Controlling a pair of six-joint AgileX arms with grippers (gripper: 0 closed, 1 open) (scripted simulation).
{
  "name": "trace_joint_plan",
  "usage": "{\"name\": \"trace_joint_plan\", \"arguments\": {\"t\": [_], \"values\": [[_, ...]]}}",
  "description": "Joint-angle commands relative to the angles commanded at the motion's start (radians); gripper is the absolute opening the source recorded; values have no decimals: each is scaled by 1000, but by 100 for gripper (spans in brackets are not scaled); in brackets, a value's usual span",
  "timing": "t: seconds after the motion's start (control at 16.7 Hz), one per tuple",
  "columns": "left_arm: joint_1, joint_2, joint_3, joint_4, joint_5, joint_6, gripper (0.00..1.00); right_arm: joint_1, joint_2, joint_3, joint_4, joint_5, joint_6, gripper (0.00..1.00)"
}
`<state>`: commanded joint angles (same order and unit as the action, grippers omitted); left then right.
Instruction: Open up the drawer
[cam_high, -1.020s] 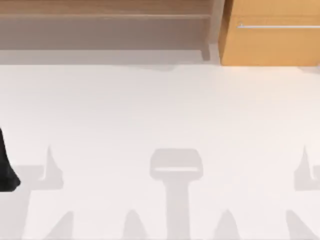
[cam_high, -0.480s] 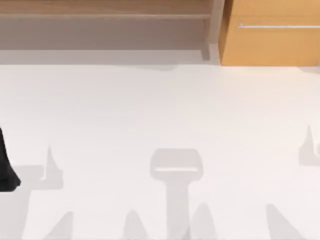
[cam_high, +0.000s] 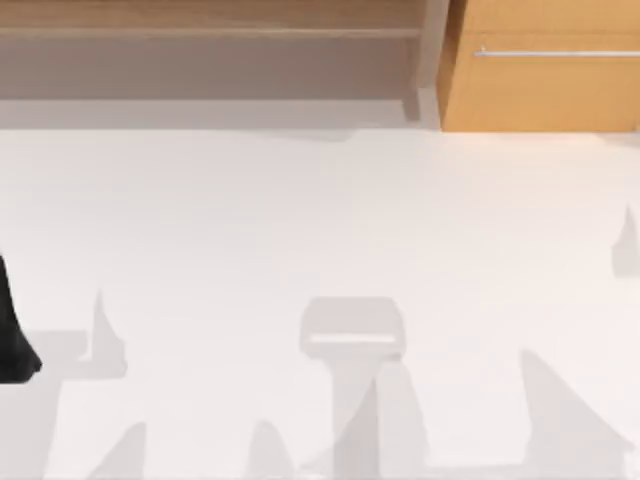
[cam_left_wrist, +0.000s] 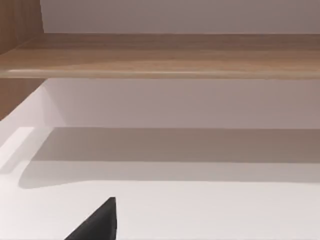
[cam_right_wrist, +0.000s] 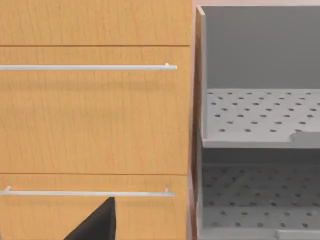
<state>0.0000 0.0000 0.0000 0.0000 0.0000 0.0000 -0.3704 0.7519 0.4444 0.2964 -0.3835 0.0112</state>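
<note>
A: Where's the drawer?

B: Far right of the table in the top view: orange-tan wooden drawer front with a thin silver bar handle (cam_high: 545, 52), closed flush, just right of the duller brown wooden shelf unit (cam_high: 210, 32). The right wrist view faces it square on: two stacked fronts, the upper bar handle (cam_right_wrist: 87, 67) and the lower bar handle (cam_right_wrist: 87, 193), with a grey perforated rack (cam_right_wrist: 257, 115) beside them.

A: Grippers?

B: A black finger of the right gripper (cam_right_wrist: 97, 222) pokes in low, in front of the lower front, not touching any bar. Can't tell whether that hand is released or clenched; only one finger is visible. The left arm (cam_high: 15, 330) is parked at the table's left edge, facing the shelf; a black finger of the left gripper (cam_left_wrist: 97, 222) is visible, same answer on its state.

A: Step?

B: Approach, I'd say. Nothing grasped, drawer not started.

A: Next?

B: Likely: close in on one bar, straddle it with the fingers, clamp, then pull straight out. Off-centre grip risks slipping.
</note>
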Motion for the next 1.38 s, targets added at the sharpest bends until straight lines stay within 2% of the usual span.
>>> {"name": "trace_joint_plan", "arguments": {"t": [0.42, 0.66, 0.96, 1.38], "values": [[0, 0, 0, 0, 0, 0, 100, -21, 17, 17, 14, -5, 1, 100], [0, 0, 0, 0, 0, 0, 100, 20, 101, 51, 78, 24, -99, 100], [0, 0, 0, 0, 0, 0, 100, 128, 370, 143, 260, 130, -391, 100], [0, 0, 0, 0, 0, 0, 100, 323, 887, 310, 599, 346, -940, 100]]}}
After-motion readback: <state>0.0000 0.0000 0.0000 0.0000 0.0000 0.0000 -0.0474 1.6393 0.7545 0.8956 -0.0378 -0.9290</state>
